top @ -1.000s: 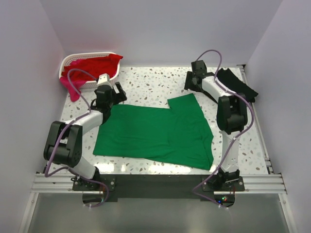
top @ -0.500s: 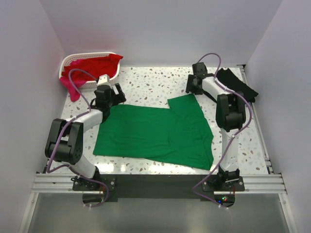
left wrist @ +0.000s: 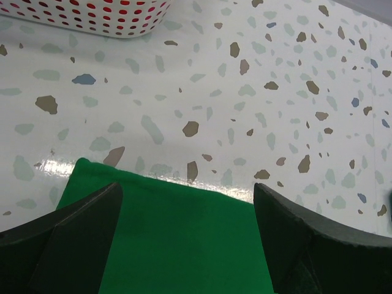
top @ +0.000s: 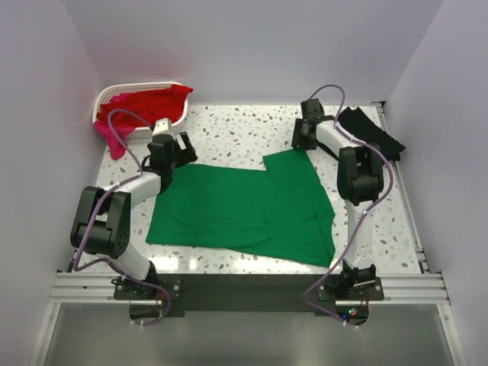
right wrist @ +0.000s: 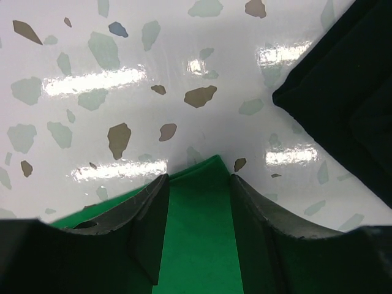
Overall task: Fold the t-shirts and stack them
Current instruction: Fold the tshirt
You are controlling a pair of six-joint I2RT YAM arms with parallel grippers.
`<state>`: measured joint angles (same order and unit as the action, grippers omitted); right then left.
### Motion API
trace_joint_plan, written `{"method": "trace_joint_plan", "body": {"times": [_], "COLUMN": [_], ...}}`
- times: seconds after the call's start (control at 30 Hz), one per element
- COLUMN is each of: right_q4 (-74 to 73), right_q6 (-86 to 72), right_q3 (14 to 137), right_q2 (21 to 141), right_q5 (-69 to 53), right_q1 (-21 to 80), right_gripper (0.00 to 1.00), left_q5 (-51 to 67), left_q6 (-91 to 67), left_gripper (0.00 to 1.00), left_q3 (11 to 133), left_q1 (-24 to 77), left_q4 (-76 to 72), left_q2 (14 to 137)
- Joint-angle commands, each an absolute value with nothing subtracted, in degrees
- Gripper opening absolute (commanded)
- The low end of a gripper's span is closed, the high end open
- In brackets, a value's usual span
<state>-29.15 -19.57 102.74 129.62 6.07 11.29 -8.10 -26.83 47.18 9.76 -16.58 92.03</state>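
Basket (top: 141, 85) with red shirt (top: 149, 103) left, black shirt (top: 374, 131) right, green shirt (top: 244, 210) between

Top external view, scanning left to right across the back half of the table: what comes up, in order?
pink t-shirt → left gripper → right gripper → black t-shirt

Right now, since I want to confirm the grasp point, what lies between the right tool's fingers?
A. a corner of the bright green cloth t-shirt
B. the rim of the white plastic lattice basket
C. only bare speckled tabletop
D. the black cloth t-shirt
A: in the right wrist view the right tool straddles a far corner of the bright green cloth t-shirt, while the black cloth t-shirt lies off to one side, untouched.
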Motion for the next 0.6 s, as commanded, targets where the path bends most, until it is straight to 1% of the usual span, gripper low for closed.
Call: {"method": "trace_joint_plan", "body": {"times": [0.0,0.3,0.4,0.43,0.57], "right_q4": [-29.8,-30.8,-30.9,-31.1,-31.3], "right_q6": [-18.7,-18.1,-17.8,-17.8,-17.5], "right_q3": [105.4,107.8,107.8,107.8,107.0], "right_q2": [131.0,133.4,133.6,133.5,133.0], "right_q5": [6.6,7.2,7.6,7.5,6.9], "right_q1": [11.4,11.4,11.4,11.4,11.4], "right_gripper": [0.48,0.44,0.4,0.36,0.27], "left_q5": [-8.7,-9.1,-9.0,-9.0,-9.0], "left_q6": [-26.1,-26.1,-26.2,-26.2,-26.0], "left_gripper": [0.93,0.93,0.93,0.93,0.93], "left_q3": [46.7,46.2,46.0,46.0,45.9], "left_q1": [9.2,9.1,9.0,9.0,9.0], "left_q4": [-17.5,-17.8,-17.9,-17.9,-17.9], "left_q2": [90.4,89.7,89.6,89.6,89.6]}}
